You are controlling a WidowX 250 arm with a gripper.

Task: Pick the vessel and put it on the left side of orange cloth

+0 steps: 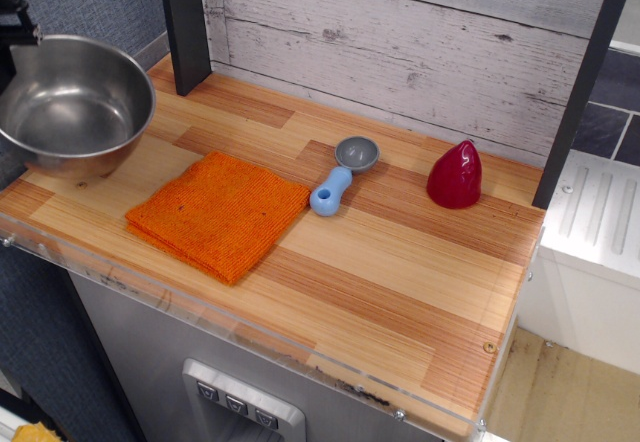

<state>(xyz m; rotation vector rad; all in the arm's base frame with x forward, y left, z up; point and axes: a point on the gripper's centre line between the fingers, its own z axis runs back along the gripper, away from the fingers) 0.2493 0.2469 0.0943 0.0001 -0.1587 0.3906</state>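
Observation:
The vessel [75, 102] is a large shiny steel bowl at the far left, low over the left end of the wooden counter [400, 262]. It sits just left of the orange cloth [218, 213], a bright orange ribbed square lying flat. My gripper [18, 34] is a black shape at the frame's left edge, shut on the bowl's far-left rim. Most of the gripper is out of frame. I cannot tell whether the bowl's base touches the counter.
A small grey scoop with a light-blue handle [340, 177] lies right of the cloth. A dark red cone [455, 174] stands further right. A dark post [187, 22] stands at the back left against the grey plank wall. The counter's front edge has a clear strip.

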